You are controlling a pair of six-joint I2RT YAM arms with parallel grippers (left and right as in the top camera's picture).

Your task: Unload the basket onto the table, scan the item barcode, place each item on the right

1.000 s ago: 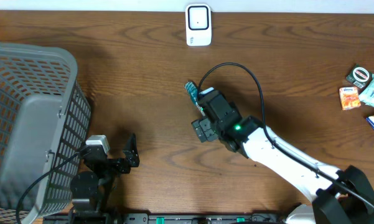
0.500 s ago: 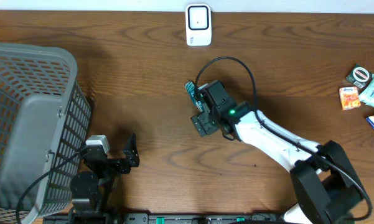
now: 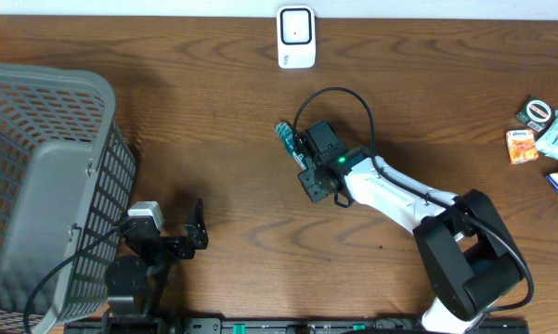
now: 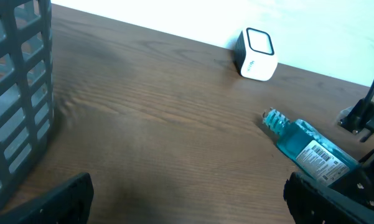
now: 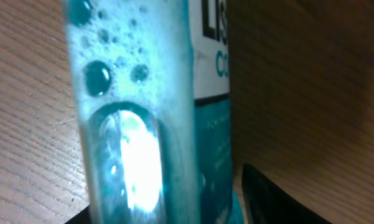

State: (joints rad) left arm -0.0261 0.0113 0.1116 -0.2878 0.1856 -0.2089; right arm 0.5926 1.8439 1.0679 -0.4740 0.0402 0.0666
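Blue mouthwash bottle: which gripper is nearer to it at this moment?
Right. The right gripper is directly over the bottle at mid-table, straddling it. The left gripper sits well away to the bottle's left, near the table's front edge beside the grey basket.

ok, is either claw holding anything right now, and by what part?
Left claw is empty. Right claw straddles the lying mouthwash bottle at its labelled body, away from the cap; a firm clamp cannot be told.

Mock shop checkout. A grey shopping basket (image 3: pixel 37 186) stands left of the white barcode scanner (image 3: pixel 296 37), small packets (image 3: pixel 542 135) to its right.
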